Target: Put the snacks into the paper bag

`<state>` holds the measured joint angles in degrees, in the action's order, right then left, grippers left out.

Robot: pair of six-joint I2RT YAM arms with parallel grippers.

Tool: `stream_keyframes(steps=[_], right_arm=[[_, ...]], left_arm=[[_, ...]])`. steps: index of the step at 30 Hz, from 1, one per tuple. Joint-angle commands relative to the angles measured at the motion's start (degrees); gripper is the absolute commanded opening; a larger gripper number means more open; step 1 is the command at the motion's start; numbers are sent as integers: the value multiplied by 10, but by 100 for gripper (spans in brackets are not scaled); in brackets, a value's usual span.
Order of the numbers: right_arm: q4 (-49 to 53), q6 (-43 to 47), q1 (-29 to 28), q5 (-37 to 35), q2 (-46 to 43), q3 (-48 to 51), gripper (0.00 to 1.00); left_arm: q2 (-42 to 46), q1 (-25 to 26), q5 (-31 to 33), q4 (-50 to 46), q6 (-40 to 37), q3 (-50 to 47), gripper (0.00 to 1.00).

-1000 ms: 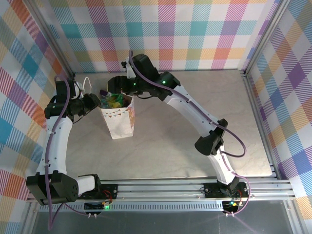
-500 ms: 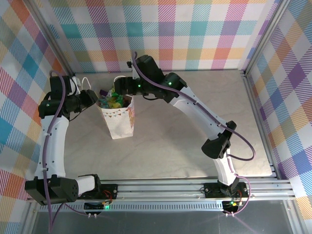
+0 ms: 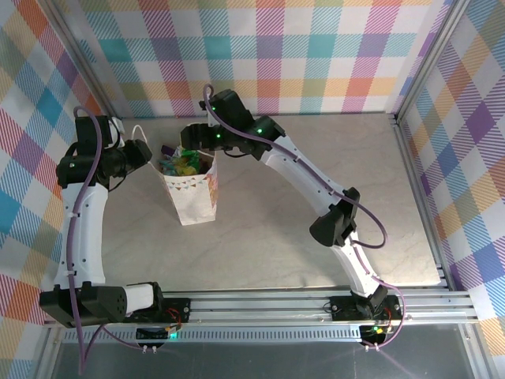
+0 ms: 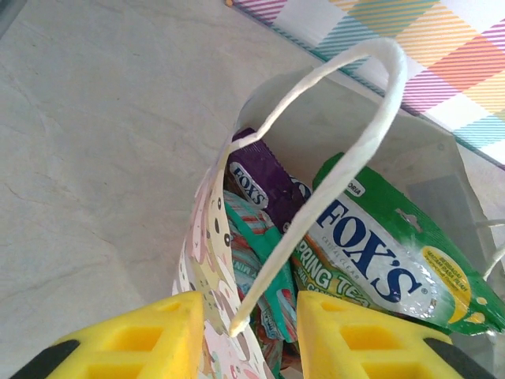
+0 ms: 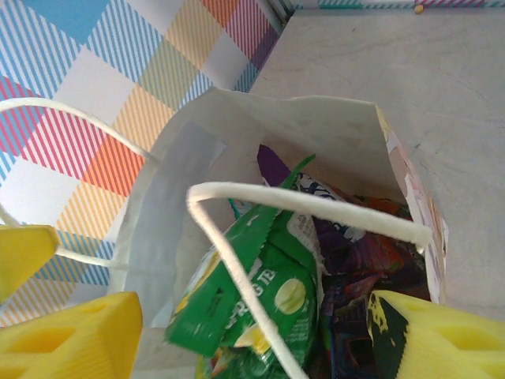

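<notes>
The paper bag (image 3: 193, 197) stands upright on the table at the back left, mouth up. Several snacks (image 3: 180, 163) lie inside it: a green FOX'S packet (image 4: 379, 253), a purple one (image 4: 264, 178) and a teal one (image 4: 260, 260). My left gripper (image 3: 140, 152) is at the bag's left rim. In the left wrist view, my left gripper (image 4: 248, 339) is open, with its yellow fingers astride the bag wall (image 4: 207, 268) and a cord handle (image 4: 331, 166). My right gripper (image 3: 193, 136) hovers over the back of the mouth. The right wrist view shows my right gripper (image 5: 252, 339) open wide above the green packet (image 5: 268, 292).
Plaid walls (image 3: 316, 71) close in the back and both sides, with a metal post (image 3: 410, 158) along the right. The marble-look table top (image 3: 260, 245) stretches right and forward of the bag. A metal rail (image 3: 260, 304) carries the arm bases at the near edge.
My left arm has risen a little, still at the bag's left rim. My right gripper stays over the bag and has opened a little wider. The bag has not moved.
</notes>
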<state>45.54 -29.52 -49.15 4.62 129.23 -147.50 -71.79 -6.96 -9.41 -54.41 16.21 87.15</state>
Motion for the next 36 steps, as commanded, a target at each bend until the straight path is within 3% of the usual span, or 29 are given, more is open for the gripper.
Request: stream_keyframes(steps=[1, 11, 27, 36], right_arm=[[-44, -5, 4, 20, 7, -22, 76], [-130, -53, 6, 76, 63, -56, 77], [-129, -50, 9, 96, 58, -57, 66], [-125, -88, 9, 160, 60, -55, 69]], left_arm=[[-8, -5, 17, -19, -17, 29, 36], [-14, -6, 36, -15, -30, 22, 36], [-17, -11, 39, 13, -30, 41, 36], [-21, -12, 33, 17, -27, 36, 36]])
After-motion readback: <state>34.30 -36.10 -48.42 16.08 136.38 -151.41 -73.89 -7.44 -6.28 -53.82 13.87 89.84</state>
